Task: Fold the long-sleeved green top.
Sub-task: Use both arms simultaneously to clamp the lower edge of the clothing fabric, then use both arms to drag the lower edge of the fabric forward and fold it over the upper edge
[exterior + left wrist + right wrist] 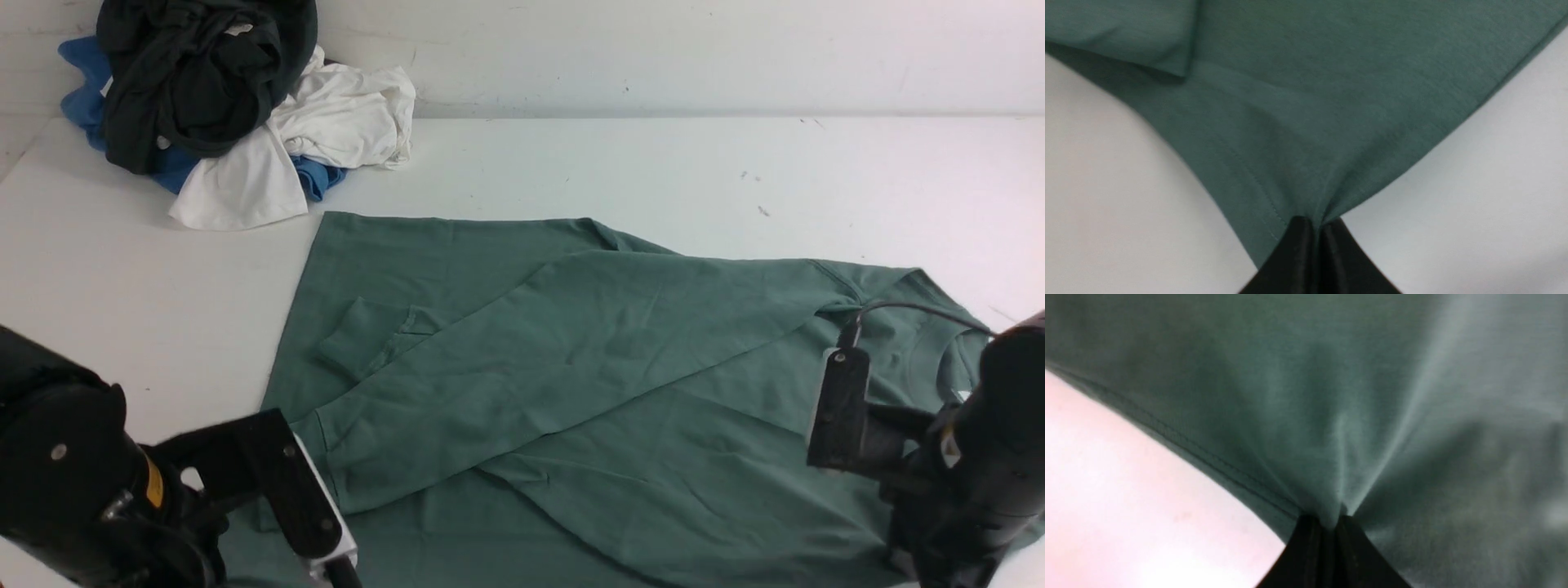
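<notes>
Both sleeves seem already brought in over the top point(571, 351), which lies spread flat on the table point(653, 163). One sleeve point(588, 327) runs slantwise across its body, and a second cuff point(359, 336) shows on the body towards its left side. The body itself looks not yet folded, so the task is judged perhaps a third done, with the body folds left to make.

The left hand point(1318, 228) is clamped on the top's near left corner at the hem, cloth puckering into its closed fingers. The right hand point(1331, 520) is likewise pinched shut on the top's near edge at its right end, beside a stitched seam. Carrying that near edge over towards the top's far edge seems the step in hand.

Beyond the top's far edge the table lies bare and wide. A pile point(229, 106) of dark, white and blue clothes sits just past the top's far left corner, near but apart. A fold swung that way could brush it.
</notes>
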You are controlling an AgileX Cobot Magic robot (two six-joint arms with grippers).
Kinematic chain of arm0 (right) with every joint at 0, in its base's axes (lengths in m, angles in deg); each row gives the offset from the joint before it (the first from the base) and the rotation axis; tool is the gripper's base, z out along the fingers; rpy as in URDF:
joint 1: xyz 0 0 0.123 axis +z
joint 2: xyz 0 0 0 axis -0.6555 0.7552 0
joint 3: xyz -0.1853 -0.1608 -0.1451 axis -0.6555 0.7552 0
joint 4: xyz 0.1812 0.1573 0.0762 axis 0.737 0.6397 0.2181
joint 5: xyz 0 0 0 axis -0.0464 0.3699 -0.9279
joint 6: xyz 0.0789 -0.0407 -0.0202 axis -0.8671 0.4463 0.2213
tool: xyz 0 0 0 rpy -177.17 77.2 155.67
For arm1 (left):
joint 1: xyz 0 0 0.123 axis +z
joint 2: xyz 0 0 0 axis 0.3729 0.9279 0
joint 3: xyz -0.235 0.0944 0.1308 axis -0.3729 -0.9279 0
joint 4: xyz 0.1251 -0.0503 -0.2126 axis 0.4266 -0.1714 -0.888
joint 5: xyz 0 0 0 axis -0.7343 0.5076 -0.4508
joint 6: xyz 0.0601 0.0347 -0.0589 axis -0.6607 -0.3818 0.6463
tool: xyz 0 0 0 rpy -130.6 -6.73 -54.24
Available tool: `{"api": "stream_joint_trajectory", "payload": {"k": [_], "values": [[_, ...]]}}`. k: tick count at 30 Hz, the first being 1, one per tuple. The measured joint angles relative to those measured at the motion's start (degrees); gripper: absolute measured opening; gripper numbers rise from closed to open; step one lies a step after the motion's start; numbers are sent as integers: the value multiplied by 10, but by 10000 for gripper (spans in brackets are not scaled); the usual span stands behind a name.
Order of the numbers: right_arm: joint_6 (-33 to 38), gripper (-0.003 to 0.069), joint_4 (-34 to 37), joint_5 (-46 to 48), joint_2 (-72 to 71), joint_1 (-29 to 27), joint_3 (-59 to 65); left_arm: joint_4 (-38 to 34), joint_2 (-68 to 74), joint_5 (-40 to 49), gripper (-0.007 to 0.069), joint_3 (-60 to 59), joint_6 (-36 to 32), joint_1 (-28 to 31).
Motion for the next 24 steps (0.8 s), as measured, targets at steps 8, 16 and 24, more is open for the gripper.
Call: {"api": "stream_joint_trajectory", "payload": {"k": [8,16,24], "values": [[0,15,13,68,-23,-59,-126,35,31,14,16,176,2,78],[1,14,59,116,82,-130,-320,40,174,27,16,381,-49,115],[-6,14,96,150,203,-141,-465,3,301,120,16,511,-60,113]]}}
